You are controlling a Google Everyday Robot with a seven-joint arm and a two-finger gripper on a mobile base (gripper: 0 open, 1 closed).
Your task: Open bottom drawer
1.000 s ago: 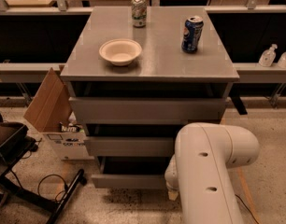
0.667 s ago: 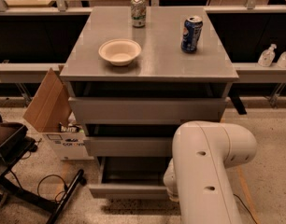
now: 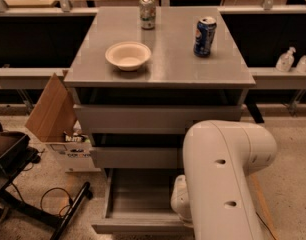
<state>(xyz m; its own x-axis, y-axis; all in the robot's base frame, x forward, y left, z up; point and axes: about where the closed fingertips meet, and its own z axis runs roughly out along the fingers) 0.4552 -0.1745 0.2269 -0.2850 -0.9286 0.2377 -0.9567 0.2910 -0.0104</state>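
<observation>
The bottom drawer (image 3: 138,194) sits lowest in the grey cabinet (image 3: 168,64) and stands well out from the cabinet's face. Its shallow grey tray is open to view and looks bare, and its front lip lies nearest the camera. By that showing, the opening step looks nearly or wholly done (how much travel the slide has left cannot be seen from here). What the next move calls for, I would judge, is a short straight pull away from the cabinet if any travel is left. After that comes a clean release and a withdrawal that does not nudge the tray back in.

The gripper is down at the right end of the drawer's front, below the cabinet's two upper drawers. It is hidden behind the robot's broad white arm (image 3: 223,184), which fills the space in front of the cabinet's lower right. Only a rounded white wrist part shows at the tray's right edge. The claw is shut, but whether it is clamped on the drawer front I cannot tell, nor what it touches.

Above the open tray, the middle drawer front (image 3: 138,157) and the top drawer front (image 3: 158,118) both sit closed in the cabinet. On the cabinet's top are a pale bowl (image 3: 128,55) towards the left, a blue can (image 3: 205,36) towards the right, and a second can (image 3: 147,12) at the far edge. A cardboard box (image 3: 52,109) leans on the floor at the cabinet's left side.
</observation>
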